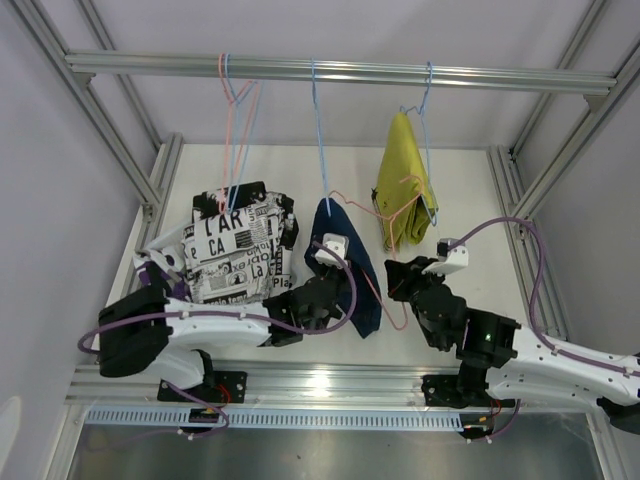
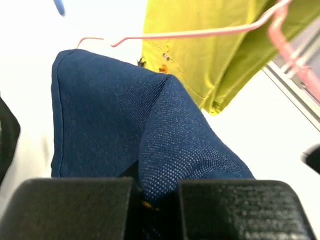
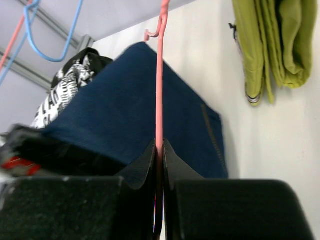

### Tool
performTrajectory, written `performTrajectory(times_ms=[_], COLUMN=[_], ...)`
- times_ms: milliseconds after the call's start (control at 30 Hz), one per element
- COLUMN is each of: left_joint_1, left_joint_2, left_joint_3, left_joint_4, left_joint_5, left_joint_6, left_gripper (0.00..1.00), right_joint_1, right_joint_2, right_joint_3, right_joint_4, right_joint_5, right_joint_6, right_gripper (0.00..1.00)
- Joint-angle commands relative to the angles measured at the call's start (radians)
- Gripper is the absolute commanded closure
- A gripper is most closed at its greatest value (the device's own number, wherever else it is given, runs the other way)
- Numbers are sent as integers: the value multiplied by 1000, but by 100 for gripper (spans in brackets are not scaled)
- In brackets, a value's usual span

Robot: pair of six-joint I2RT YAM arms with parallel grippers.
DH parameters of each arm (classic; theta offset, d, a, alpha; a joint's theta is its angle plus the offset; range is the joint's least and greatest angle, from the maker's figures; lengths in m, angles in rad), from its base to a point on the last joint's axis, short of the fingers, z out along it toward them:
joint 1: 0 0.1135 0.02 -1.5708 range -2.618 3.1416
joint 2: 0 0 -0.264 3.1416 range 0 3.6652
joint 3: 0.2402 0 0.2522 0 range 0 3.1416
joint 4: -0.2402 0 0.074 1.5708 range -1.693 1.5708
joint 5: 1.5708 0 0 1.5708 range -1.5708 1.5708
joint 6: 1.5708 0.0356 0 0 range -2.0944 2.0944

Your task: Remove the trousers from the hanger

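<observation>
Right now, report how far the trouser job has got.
Done: printed pairs lie piled on the table, off hangers. In hand: left gripper pinches the navy trousers, right gripper clamps the pink hanger. Left: the yellow trousers hang from the rail.

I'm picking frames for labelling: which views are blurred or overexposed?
Left wrist: table blown out white, navy trousers sharp. Right wrist: pink hanger crisp, lower-left corner smeared. Top external: evenly lit, sharp throughout.

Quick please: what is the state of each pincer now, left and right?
Left pincer: closed, holding the navy trousers.
Right pincer: closed, holding the pink hanger.
</observation>
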Motion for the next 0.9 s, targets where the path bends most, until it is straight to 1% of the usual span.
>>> performTrajectory(times_ms=[0, 133, 367, 433, 500, 633, 733, 833, 867], left_joint_1=[-34, -43, -72, -80, -86, -90, -98, -104, -104], left_joint_2=[-115, -195, -319, -350, -369, -407, -448, -508, -522], left_joint_3=[26, 50, 93, 116, 156, 239, 299, 326, 336], left_joint_4=[-14, -71, -158, -207, -253, -425, -497, -517, -551], left_joint_5=[27, 69, 89, 89, 77, 52, 27, 6, 0], left_joint_6=[66, 93, 138, 142, 141, 136, 153, 191, 191], left_gripper=[99, 99, 99, 99, 99, 99, 99, 99, 99], right_joint_1=[7, 8, 7, 7, 7, 7, 7, 7, 7], right_joint_2=[13, 45, 96, 113, 124, 130, 118, 110, 110], right_joint_3=[-15, -27, -49, -56, -58, -78, -92, -101, -104], right_joint_4=[62, 76, 90, 91, 94, 96, 94, 93, 91], right_joint_5=[105, 109, 125, 130, 129, 124, 122, 130, 133], right_joint_6=[41, 60, 84, 89, 99, 124, 139, 142, 144], right_gripper=[100, 100, 100, 100, 100, 100, 100, 100, 100])
